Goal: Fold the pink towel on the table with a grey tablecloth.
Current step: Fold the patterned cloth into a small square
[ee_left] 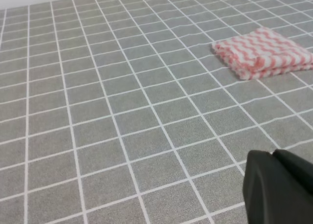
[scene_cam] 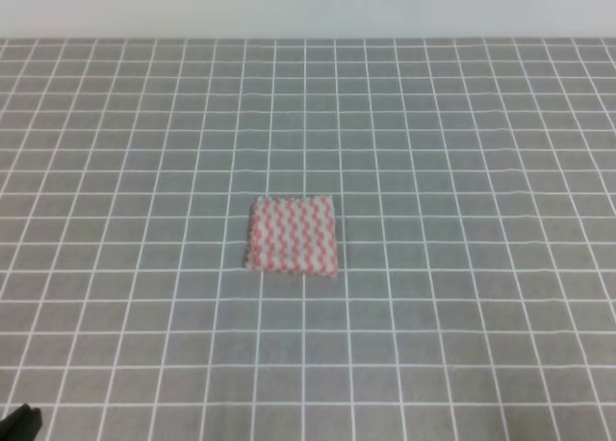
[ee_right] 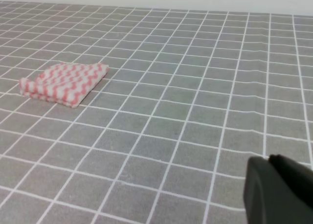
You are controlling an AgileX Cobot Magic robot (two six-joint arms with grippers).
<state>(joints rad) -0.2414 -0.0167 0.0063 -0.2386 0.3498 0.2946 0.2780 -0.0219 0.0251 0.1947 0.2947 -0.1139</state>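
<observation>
Pink towel [scene_cam: 293, 234] folded on table [scene_cam: 462, 316]; tools' state unclear.

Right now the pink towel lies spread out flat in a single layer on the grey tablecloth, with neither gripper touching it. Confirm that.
Not quite. The pink towel is already folded into a stack of layers, as the left wrist view shows at its edge. It does lie on the grey tablecloth, and no gripper touches it.

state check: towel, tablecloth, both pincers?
pink towel: folded into a compact, layered square, lying flat, nothing touching it.
table with a grey tablecloth: spread out, slight ripples in places, bare around the towel.
left pincer: only a dark part at the frame corner, well away from the towel; open or shut can't be told.
right pincer: same, dark part at the corner, away from the towel; can't tell.
</observation>
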